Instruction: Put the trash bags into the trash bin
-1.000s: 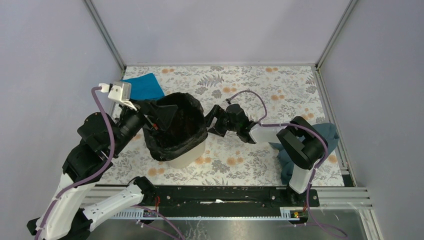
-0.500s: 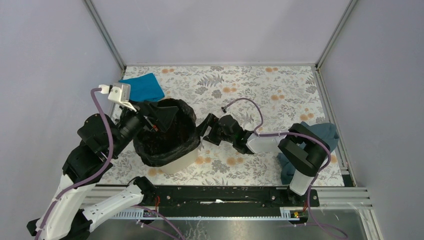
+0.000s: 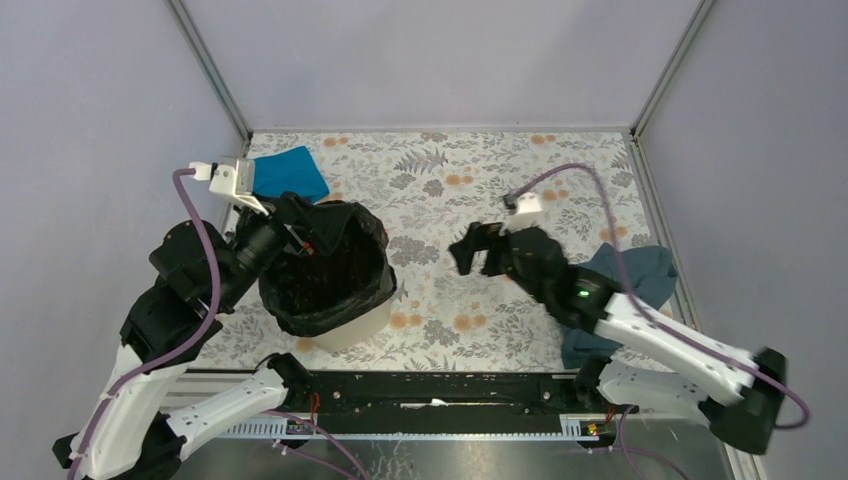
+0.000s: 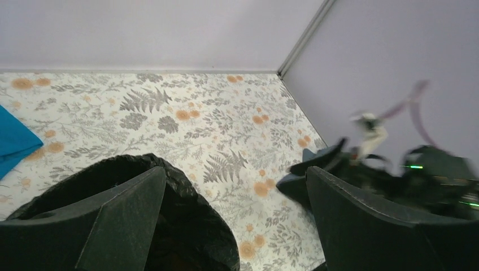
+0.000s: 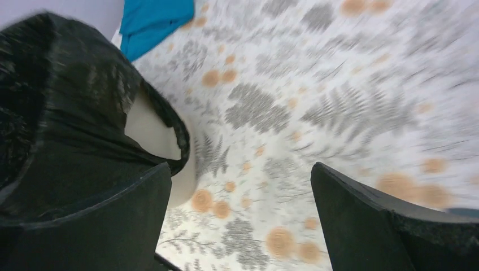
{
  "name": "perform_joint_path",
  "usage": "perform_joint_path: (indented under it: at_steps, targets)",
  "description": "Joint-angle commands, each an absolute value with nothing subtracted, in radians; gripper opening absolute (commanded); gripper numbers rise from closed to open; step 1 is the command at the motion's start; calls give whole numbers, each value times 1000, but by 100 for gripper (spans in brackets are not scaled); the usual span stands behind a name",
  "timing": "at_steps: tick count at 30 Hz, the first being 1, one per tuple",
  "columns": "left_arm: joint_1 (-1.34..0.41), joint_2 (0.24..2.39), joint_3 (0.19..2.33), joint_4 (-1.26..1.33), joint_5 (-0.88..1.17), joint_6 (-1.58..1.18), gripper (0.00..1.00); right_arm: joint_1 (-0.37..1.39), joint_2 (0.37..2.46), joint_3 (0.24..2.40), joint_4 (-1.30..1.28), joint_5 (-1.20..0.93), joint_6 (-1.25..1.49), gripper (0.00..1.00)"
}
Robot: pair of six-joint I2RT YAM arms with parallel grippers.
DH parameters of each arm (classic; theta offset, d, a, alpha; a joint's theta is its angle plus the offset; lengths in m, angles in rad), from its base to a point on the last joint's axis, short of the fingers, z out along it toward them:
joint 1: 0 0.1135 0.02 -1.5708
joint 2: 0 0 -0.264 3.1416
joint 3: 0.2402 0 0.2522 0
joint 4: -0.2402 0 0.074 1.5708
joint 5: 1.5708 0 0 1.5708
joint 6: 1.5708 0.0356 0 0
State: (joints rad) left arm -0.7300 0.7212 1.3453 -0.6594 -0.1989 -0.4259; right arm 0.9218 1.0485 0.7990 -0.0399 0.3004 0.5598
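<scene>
The black trash bag (image 3: 325, 275) lines the beige trash bin (image 3: 365, 322); its edge is folded over the rim all round. My left gripper (image 3: 315, 225) is open and empty above the bin's far-left rim. In the left wrist view the bag (image 4: 186, 209) lies below the left gripper (image 4: 236, 169). My right gripper (image 3: 472, 250) is open and empty, raised over the mat well right of the bin. The blurred right wrist view shows the right gripper (image 5: 242, 166) with the bag (image 5: 68, 101) and the bin wall (image 5: 152, 127) at left.
A bright blue cloth (image 3: 290, 172) lies at the back left, behind the bin. A dark blue-grey cloth (image 3: 640, 275) lies at the right edge, partly under the right arm. Floral mat (image 3: 520, 180) covers the table; walls enclose three sides.
My right gripper has pulled back from the bin's right rim, rising and moving right. The bin with the bag has slid a little to the left. My left gripper stays over the bin.
</scene>
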Motion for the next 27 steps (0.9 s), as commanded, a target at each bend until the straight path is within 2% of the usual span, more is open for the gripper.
perform_joint_path:
  at_steps: [1,6,11,22,25,27]
  targets:
    - [-725,743,1447,-636,-318,-408,99,921,843,1062,-510,521,257,100]
    - [-726,790,1554,-630,-398,-352,99,922,816,1450,-735,507,149,100]
    - [-725,843,1659,-653,-432,-307,99,922,851,1706,-773,468,101,100]
    - [-726,834,1653,-666,-452,-316,99,921,823,1717,-665,495,67,100]
    - [-726,819,1629,-654,-447,-326,99,921,759,1607,-586,515,20,100]
    - [-725,818,1626,-658,-445,-327,99,920,762,1608,-596,547,35,100]
